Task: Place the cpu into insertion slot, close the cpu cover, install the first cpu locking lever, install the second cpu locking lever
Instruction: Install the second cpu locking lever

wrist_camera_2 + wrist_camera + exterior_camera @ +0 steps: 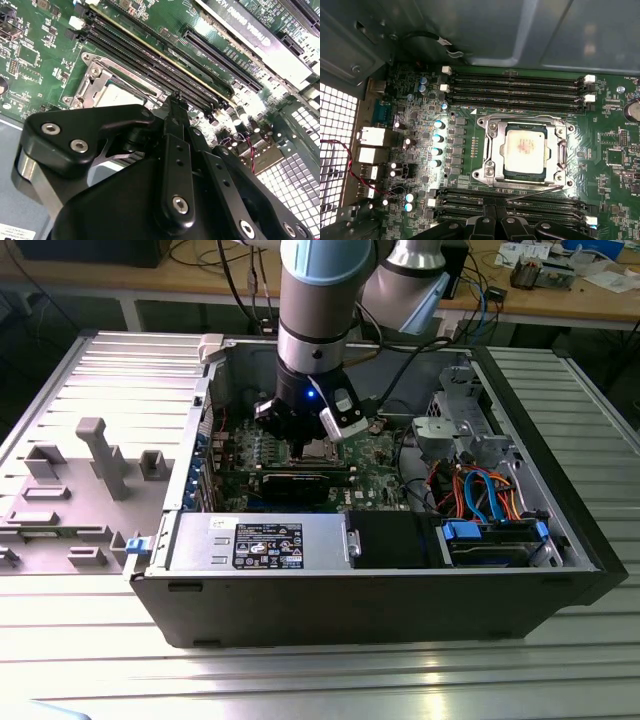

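Observation:
The cpu (524, 150), a dull silver square, lies in the insertion slot (496, 126) on the green board. The cpu cover (492, 150), a silvery frame, is folded down around it. One thin wire locking lever (520, 119) runs along the socket's side nearest the upper memory slots. A second lever (535, 192) slants along the opposite side, its free end close to my fingertips (490, 216). My gripper (498, 216) hovers just beside the socket with its fingers together and nothing between them. In the exterior view the gripper (308, 440) hangs inside the open computer case, above the socket (322, 450).
Long black memory slots (517, 85) flank the socket on both sides. A graphics card (300, 483) and a power supply (260, 540) lie toward the case front, with a drive cage and coloured cables (480, 490) at the exterior view's right. Grey fixtures (100, 455) stand on the table.

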### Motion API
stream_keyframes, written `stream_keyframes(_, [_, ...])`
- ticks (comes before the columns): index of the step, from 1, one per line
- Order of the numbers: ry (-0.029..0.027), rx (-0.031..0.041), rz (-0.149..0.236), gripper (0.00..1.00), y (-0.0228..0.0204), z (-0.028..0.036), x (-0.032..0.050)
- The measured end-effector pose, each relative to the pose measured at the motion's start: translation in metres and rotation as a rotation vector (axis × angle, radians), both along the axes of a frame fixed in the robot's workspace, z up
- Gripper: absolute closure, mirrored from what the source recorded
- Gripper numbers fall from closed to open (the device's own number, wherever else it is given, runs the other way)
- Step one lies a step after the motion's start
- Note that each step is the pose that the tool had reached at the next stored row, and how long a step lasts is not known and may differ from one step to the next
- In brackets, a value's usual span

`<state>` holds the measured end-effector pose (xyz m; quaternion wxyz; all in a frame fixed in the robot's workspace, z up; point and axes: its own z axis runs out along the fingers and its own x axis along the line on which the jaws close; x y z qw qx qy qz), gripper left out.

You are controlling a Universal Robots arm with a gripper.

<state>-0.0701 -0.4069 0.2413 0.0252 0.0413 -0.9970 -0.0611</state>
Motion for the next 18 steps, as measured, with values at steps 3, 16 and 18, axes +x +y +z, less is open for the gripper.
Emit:
stream_keyframes(3, [0.0000, 0.0001, 0.000, 0.89, 0.0000, 0.0000, 0.0000])
stream_keyframes(16, [0.0287, 0.0101, 0.000, 0.89, -0.0001, -0.0006, 0.0057])
stream_keyframes(18, [0.0336, 0.0119, 0.000, 0.89, -0.0002, -0.0022, 0.0057])
